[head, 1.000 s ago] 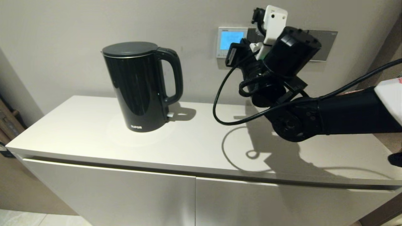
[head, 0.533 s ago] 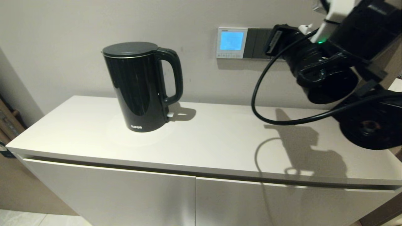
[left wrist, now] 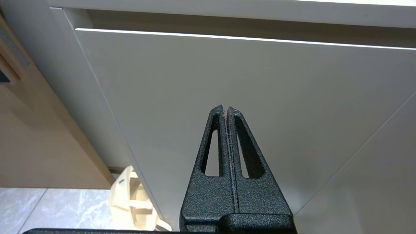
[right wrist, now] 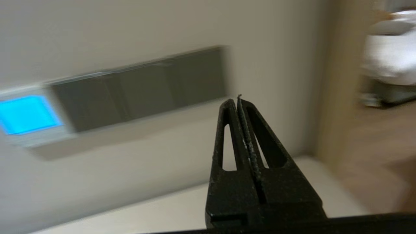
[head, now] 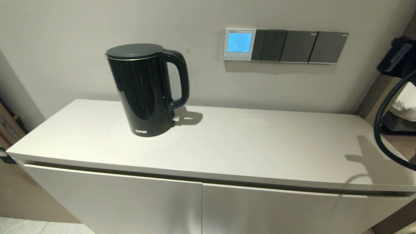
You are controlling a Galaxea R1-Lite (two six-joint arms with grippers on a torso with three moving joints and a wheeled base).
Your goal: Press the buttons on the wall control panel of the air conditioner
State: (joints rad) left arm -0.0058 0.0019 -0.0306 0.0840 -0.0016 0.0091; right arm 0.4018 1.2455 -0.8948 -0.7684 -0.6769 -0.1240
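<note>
Gripper on my right arm [right wrist: 239,104], its 2 fingers pressed flat together into a single narrow point and holding nothing, hangs in open air well off to the right of the air conditioner's wall control panel [right wrist: 27,117], touching neither wall nor panel. In the head view only a dark piece of that arm shows at the right edge. The panel [head: 240,44] is fixed to the wall above the counter [head: 227,146], its screen lit blue, with 3 grey switch plates [head: 299,46] butted against its right side. The buttons [head: 237,57] run in a small pale row along its bottom edge. I judge them stiff, short-travel plastic keys on a rigid housing: nothing to grasp, only a light, square push with the closed tip, one key at a time, since they sit close enough for a wide tip to catch 2. A black kettle [head: 146,89] stands on the counter well to the left. My left gripper [left wrist: 226,112], fingers likewise closed and empty, is parked low, facing the white cabinet door [left wrist: 260,91] below the counter.
</note>
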